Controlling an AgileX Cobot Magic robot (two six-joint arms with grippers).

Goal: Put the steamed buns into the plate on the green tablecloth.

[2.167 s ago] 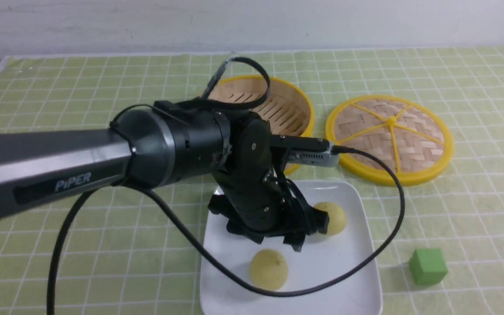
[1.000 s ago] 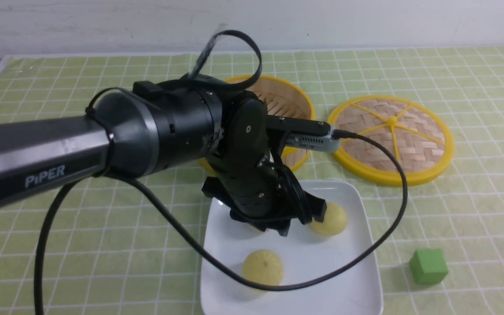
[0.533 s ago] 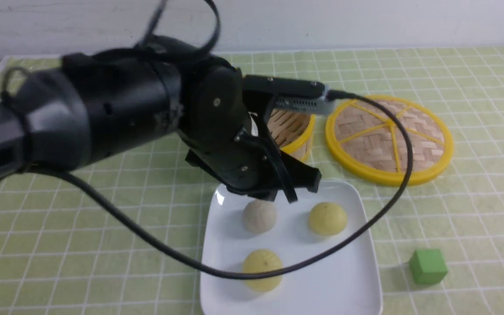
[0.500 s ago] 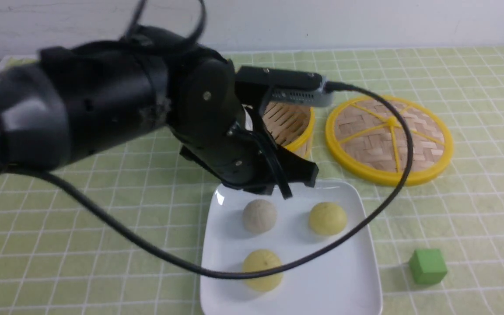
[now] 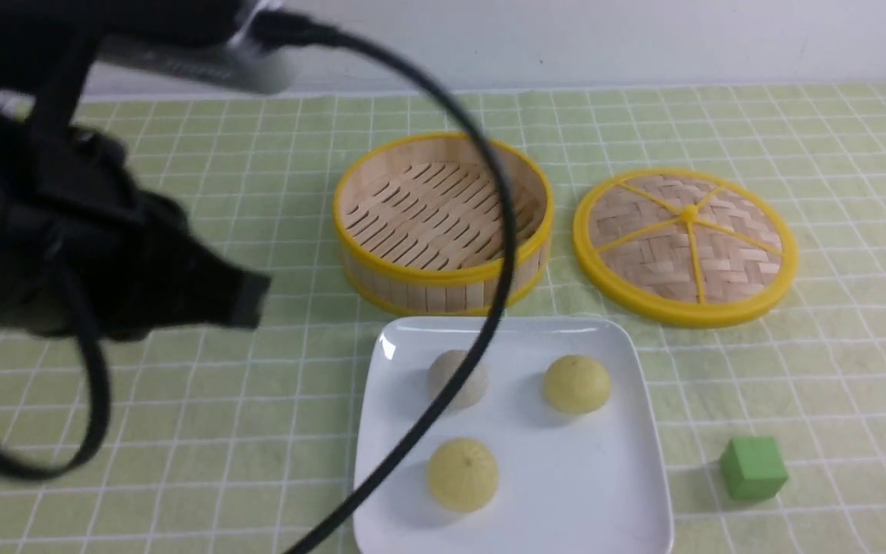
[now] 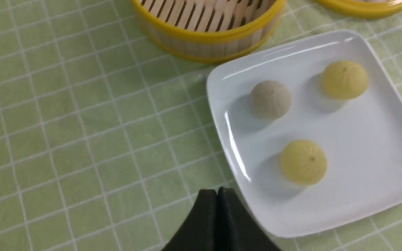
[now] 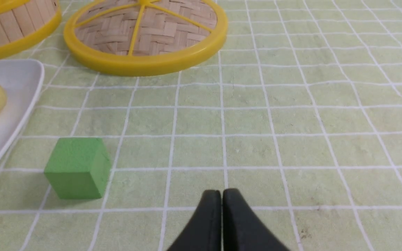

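The left tool (image 6: 216, 195) is being held closed and empty, its two black tips pressed together just off the near left corner of the plate (image 6: 379, 195), above the green tablecloth (image 6: 65, 122). The right tool (image 7: 221, 198) is also being kept closed on nothing, over bare cloth right of the green cube (image 7: 77, 167). All three steamed buns are being carried by the plate, which is lying just near of the steamer basket (image 5: 443, 223), with the woven lid (image 5: 685, 242) lying flat to the basket's right. The greyish-white bun (image 5: 457, 378) is sitting at the plate's far left, one yellow bun (image 5: 576, 383) at its far right, and the other yellow bun (image 5: 462, 473) nearer, well apart from both. The basket is being shown with nothing inside, so the placing step is being judged as finished; the next move is being judged as only a retreat of the left arm, with its cable (image 5: 481, 308) kept off the buns. The buns, being round domes, are showing no long axis; each is resting flat side down, crown pointing up.
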